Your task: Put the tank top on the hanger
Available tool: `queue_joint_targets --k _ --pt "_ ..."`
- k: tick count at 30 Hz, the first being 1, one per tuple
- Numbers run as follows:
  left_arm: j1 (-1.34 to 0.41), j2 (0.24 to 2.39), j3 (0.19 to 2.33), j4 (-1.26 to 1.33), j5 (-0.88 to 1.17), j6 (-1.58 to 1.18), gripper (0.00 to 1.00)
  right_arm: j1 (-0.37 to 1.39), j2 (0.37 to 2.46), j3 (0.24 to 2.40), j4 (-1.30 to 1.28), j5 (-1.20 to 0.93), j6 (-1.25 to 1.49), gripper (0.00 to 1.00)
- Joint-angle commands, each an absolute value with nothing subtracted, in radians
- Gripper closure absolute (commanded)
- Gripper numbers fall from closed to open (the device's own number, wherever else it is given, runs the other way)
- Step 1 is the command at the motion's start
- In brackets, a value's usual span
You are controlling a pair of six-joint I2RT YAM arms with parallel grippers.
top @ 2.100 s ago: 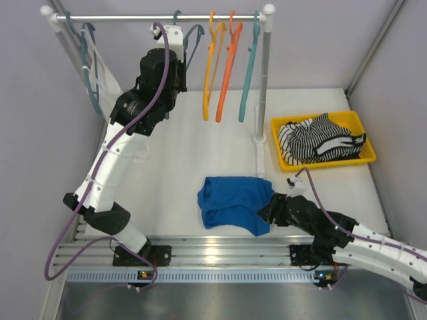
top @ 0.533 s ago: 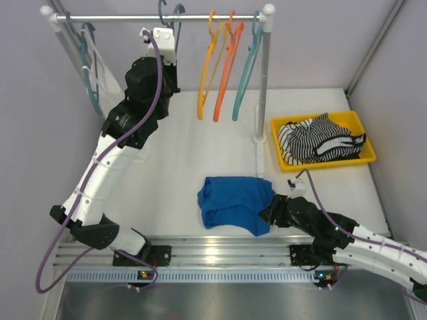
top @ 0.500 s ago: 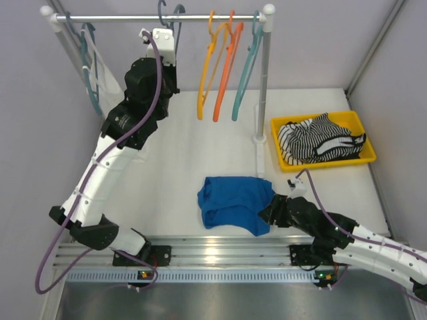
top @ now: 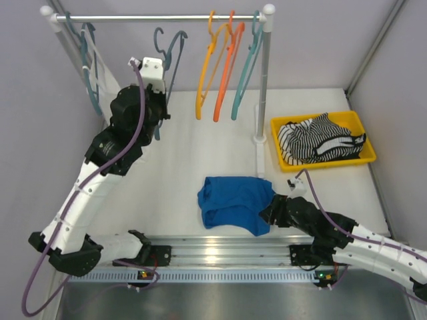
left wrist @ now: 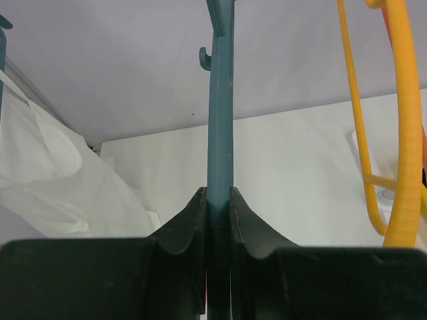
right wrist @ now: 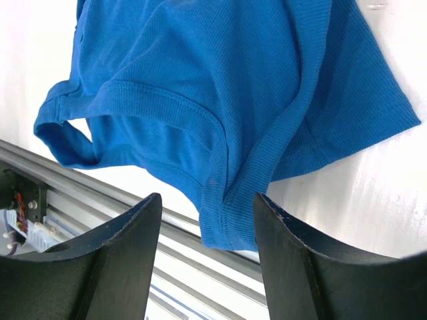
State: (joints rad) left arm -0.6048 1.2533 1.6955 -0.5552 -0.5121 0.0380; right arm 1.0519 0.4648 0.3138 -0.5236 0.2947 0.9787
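A clothes rail (top: 120, 18) stands at the far side of the white surface (top: 180, 160). From it hang a yellow-orange hanger (top: 205, 75), an orange hanger (top: 225, 73) and a lighter teal-green hanger (top: 245, 73), close together near its right post. At its left end hangs a white translucent garment (top: 105, 77). A yellow tray (top: 325, 164) at the right holds a black-and-white striped garment (top: 320, 139)

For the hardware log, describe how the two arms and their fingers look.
The left arm and the right arm are white shells linked by black joints, each trailed by a loose purple cable. A small white box sits at each wrist. The fingers are matte black, broad and curved.
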Motion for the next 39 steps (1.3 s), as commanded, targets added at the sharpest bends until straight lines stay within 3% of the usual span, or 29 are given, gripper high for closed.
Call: queue_joint_targets --k 1,6,15,22,26,39 --pt "-0.604 1.145 1.623 -0.563 -0.483 0.011 1.0 1.069 0.457 0.359 -0.549 0.342 0.954 0.43" --pt "-0.604 0.999 1.485 -0.632 -0.445 -0.069 1.0 1.071 0.456 0.406 -0.594 0.362 0.934 0.43" --pt "-0.604 0.763 1.198 -0.762 -0.164 -0.164 1.0 1.075 0.518 0.485 -0.637 0.339 0.877 0.46" --pt "-0.604 0.683 1.065 -0.851 0.03 -0.187 1.0 1.162 0.641 0.494 -0.594 0.357 0.899 0.56" --pt "-0.604 0.637 1.066 -0.885 0.127 -0.189 1.0 1.23 0.745 0.512 -0.581 0.406 0.923 0.61" --pt "-0.604 0.666 1.117 -0.992 0.354 -0.135 1.0 1.315 1.012 0.62 -0.676 0.528 0.992 0.56"
